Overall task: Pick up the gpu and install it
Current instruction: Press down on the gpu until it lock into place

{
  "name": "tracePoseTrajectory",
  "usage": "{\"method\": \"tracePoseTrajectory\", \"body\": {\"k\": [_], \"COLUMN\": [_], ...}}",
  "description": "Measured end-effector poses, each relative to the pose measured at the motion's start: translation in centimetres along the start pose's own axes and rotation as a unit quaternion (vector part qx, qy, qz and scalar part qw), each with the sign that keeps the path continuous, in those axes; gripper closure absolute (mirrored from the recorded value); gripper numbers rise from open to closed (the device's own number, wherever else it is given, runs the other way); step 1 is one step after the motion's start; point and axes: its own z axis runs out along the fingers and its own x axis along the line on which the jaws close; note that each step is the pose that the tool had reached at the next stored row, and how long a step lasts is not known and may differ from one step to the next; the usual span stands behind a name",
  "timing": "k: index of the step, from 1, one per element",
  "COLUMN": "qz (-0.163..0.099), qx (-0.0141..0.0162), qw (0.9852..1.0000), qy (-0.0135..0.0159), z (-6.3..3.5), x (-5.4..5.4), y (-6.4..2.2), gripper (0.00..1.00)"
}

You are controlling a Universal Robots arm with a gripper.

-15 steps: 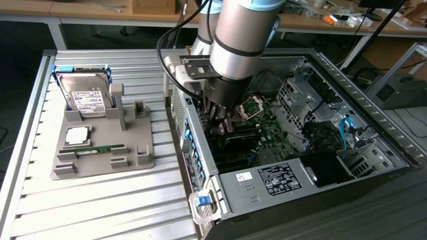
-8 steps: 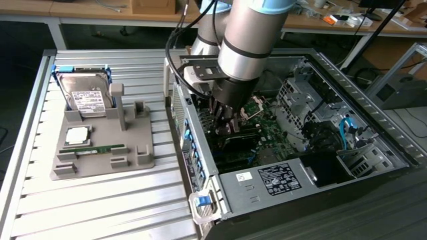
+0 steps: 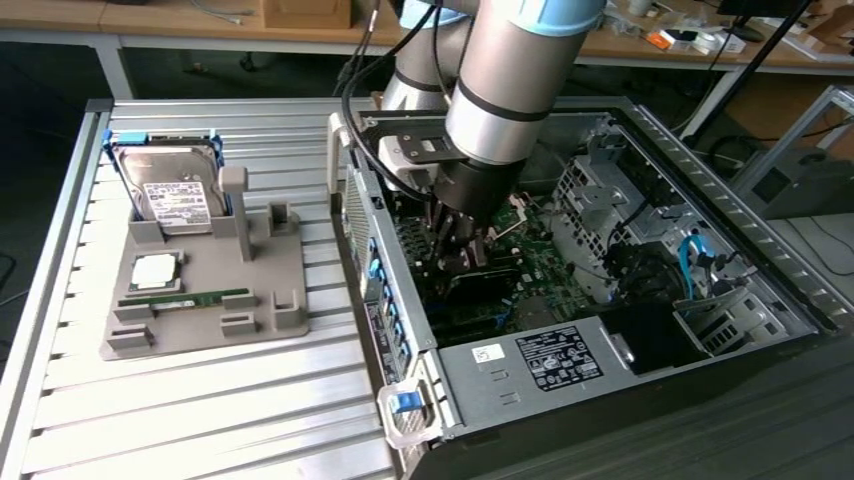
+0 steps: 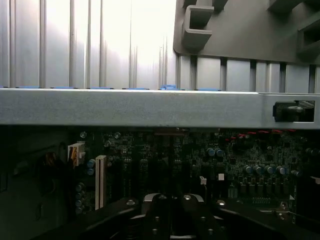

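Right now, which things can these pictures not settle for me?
- Whether the gpu is seated in its slot: in the exterior view the arm and tool cover it.
- Which slot lies under the tool: the wrist view is too dark there.
- Hard drive label text: too small.

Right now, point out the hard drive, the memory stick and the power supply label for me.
hard drive (image 3: pixel 178 200), exterior view, on its white label.
memory stick (image 3: pixel 187 298), exterior view, middle of the green strip.
power supply label (image 3: pixel 558 357), exterior view, centre of the sticker.
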Motion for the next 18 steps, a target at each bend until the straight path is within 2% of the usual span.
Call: {"method": "tracePoseTrajectory", "body": {"k": [5,18], "qz": [0.0,0.0], "qx": [-0.0003,-0.0003], "qw": [1.0,1.0], "qy": [0.0001,0.0002], "z": [0.53,0.96], "x": [0.0,0.18], "y": [-0.04,0.18], "gripper": [0.89,0.89]}}
